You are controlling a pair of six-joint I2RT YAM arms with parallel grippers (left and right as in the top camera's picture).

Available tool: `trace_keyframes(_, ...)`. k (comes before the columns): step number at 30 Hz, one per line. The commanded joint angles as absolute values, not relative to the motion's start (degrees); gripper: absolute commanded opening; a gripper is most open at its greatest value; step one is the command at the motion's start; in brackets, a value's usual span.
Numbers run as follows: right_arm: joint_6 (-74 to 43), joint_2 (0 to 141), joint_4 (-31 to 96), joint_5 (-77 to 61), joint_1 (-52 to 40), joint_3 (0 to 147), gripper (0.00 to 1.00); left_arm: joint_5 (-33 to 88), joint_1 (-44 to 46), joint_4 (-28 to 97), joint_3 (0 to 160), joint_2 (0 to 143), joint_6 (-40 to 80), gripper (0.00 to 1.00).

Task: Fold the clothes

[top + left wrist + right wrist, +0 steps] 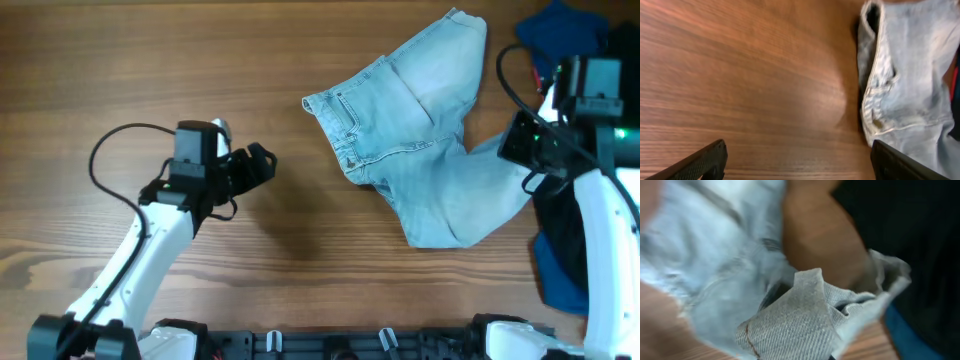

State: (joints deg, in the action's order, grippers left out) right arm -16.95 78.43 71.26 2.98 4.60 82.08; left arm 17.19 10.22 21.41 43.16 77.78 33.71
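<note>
The light blue denim shorts (420, 140) lie crumpled on the wooden table right of centre, waistband toward the left. My right gripper (522, 172) is at their right leg hem and is shut on a bunch of the denim (805, 325), lifted off the table; its fingers are hidden by cloth. My left gripper (262, 165) is open and empty over bare wood, left of the waistband (875, 95), apart from it.
A black garment (565, 235) and a dark royal-blue garment (560, 35) lie at the table's right edge, under and behind my right arm. Bare wood (150, 60) spans the left half. The arm bases stand along the front edge.
</note>
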Motion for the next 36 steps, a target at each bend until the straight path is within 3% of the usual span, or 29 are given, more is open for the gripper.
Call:
trace_keyframes(1,-19.2,79.9,71.4,9.1,4.7,82.1,0.04,17.1,14.2,20.9,43.2,80.1,33.3,0.95)
trace_keyframes(11,-24.5,79.6,69.0,15.0,4.8,85.5,0.04,21.2,20.7,13.3,43.2,84.0,36.7,0.98)
trace_keyframes(16,-25.6,79.6,67.8,16.7,4.8,85.5,0.04,21.5,23.4,7.7,43.2,88.0,41.3,0.89)
trace_keyframes(20,-25.5,79.6,68.3,16.5,4.8,85.5,0.04,21.7,26.8,-0.1,43.2,93.5,47.7,0.97)
trace_keyframes(25,-25.5,79.6,68.4,15.4,4.8,85.5,0.04,21.6,28.9,-9.6,43.2,99.1,54.0,0.98)
trace_keyframes(36,-25.5,79.6,68.6,14.9,4.8,85.5,0.04,20.9,31.1,-23.5,43.2,104.8,57.5,0.91)
